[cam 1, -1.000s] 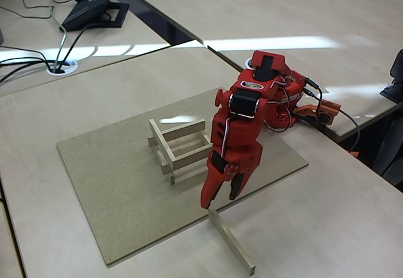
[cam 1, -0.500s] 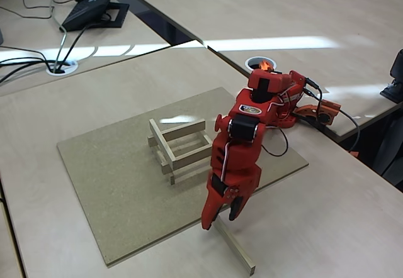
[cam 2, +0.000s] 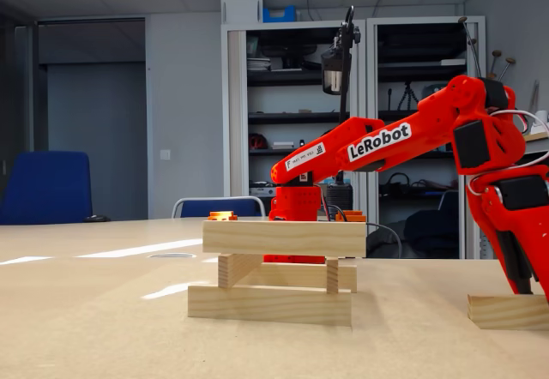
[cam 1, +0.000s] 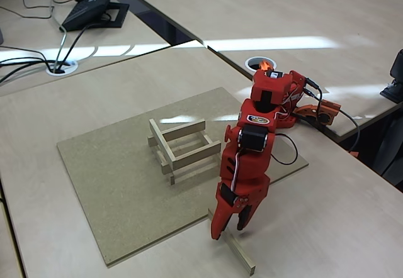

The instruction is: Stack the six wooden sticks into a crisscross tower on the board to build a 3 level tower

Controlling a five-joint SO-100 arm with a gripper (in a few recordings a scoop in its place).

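On the brown-grey board [cam 1: 113,183] stands the tower [cam 1: 182,149], an open lattice of pale wooden sticks laid in crossing layers, with a single stick across its top at the left. The side-on fixed view shows the tower [cam 2: 279,272] as stacked layers. One loose stick [cam 1: 244,260] lies on the beige table just off the board's near right edge; its end face [cam 2: 508,310] shows at the right. My red gripper [cam 1: 228,231] points down over that stick, open, a finger on either side of it. The gripper [cam 2: 527,286] reaches down to the stick's top.
The arm's base [cam 1: 277,95] sits at the table's far right edge, with an orange part and cables [cam 1: 318,111] beside it. A desk phone [cam 1: 94,4] and cables [cam 1: 38,64] lie on the table at the back left. Bare table lies to the right of the loose stick.
The arm has stretched toward the near edge and sunk lower, carrying the gripper along the loose stick from its far end toward its middle. The tower and the stick have not moved.
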